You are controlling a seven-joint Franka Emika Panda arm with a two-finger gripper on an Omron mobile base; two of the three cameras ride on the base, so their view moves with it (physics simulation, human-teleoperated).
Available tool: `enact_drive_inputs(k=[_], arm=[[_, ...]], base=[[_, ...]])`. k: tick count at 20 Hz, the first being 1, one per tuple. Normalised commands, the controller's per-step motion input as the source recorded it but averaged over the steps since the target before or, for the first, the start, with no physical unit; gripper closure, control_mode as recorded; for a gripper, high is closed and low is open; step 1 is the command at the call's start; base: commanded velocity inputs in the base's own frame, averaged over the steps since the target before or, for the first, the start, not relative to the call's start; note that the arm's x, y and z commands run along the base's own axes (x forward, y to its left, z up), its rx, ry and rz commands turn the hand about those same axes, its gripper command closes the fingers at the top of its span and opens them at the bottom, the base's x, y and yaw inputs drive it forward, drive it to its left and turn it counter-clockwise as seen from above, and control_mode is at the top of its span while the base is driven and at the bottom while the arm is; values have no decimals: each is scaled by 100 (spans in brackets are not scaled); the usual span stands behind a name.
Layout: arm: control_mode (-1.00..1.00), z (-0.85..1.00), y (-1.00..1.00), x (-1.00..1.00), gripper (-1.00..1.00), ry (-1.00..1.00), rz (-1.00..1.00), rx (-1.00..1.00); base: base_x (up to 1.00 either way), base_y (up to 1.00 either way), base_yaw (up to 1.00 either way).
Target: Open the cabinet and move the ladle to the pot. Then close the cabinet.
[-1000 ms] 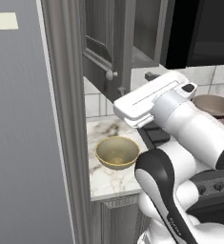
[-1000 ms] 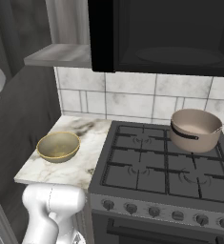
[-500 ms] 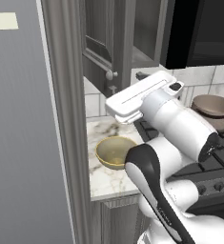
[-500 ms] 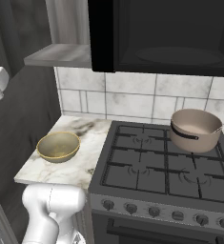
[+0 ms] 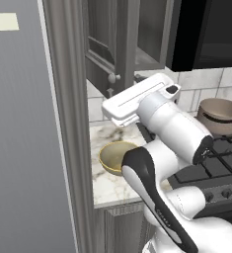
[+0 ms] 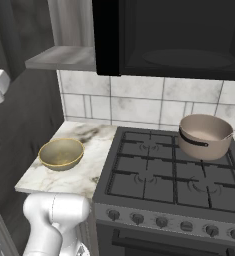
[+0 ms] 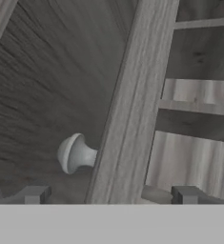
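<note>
— Gripper [image 7: 108, 194]: how do the jaws stand, and what are they near?

— Spread wide, holding nothing. In the hand view the two dark fingertips [image 7: 32, 194] rise far apart at the bottom, and the edge of the cabinet [image 7: 127, 105] door runs up between them. Its small round knob [image 7: 74, 153] sits just above the tips, nearer one of them, not touched.

— And seen from the base?

— In the left base view the white hand [image 5: 137, 99] is raised just below the knob [image 5: 113, 77], at the lower corner of the cabinet [image 5: 112, 44]. Its fingers are hidden behind the hand there, so that view does not tell me how they stand.

— Is the cabinet door shut?

— It stands wide open in the left base view, with its edge toward the camera. No ladle is to be made out.

— Where is the pot, taking the cabinet as the mark?

— The pot [image 6: 205, 136] stands on the far right burner of the stove [image 6: 164, 175], well to the right of the cabinet and lower. In the left base view, the pot [image 5: 220, 116] is past the arm, at the right edge.

— Anything else under the cabinet?

— A shallow yellow bowl [image 6: 61, 153] lies on the marble counter [image 6: 89, 165] below it, left of the stove; the bowl [image 5: 115, 157] is partly covered by the arm in the left base view.
</note>
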Motion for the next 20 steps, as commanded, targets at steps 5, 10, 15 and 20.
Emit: enact_drive_inputs(k=[5,10,15,20], arm=[[-100,0,0,18,-100,-1,-4,0],[-100,0,0,7,-100,-1,-14,0],[-100,0,-4,11,-100,0,-22,0],[-100,1,-15,14,-100,0,-25,0]], base=[[0,0,0],[0,0,0],[0,0,0],[0,0,0]])
